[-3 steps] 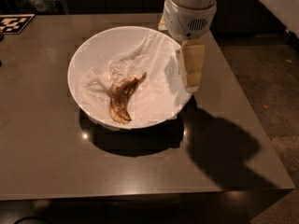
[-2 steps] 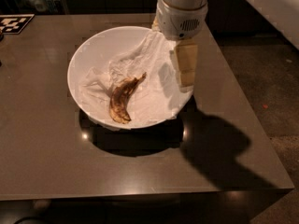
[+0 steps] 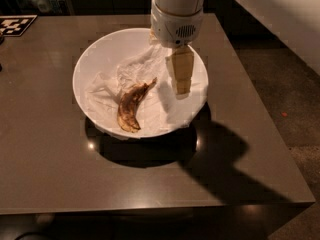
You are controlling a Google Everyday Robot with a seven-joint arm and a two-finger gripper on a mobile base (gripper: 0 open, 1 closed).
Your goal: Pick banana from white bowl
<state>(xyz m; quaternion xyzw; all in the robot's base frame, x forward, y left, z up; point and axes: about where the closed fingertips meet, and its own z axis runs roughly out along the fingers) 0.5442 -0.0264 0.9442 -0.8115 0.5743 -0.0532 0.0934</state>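
Observation:
A small curved banana, dark brown with dull yellow patches, lies in the large white bowl on crumpled white tissue paper. Its thin stem points up and right. My gripper hangs from the white arm over the right part of the bowl, to the right of the banana's stem and apart from it. It holds nothing.
The bowl sits on a grey-brown table. The table's right edge drops to a dark floor. A black-and-white marker tag lies at the far left corner. The arm casts a dark shadow right of the bowl.
My gripper has moved left, from over the bowl's right rim further in over the bowl, closer to the banana. The banana and bowl have not moved.

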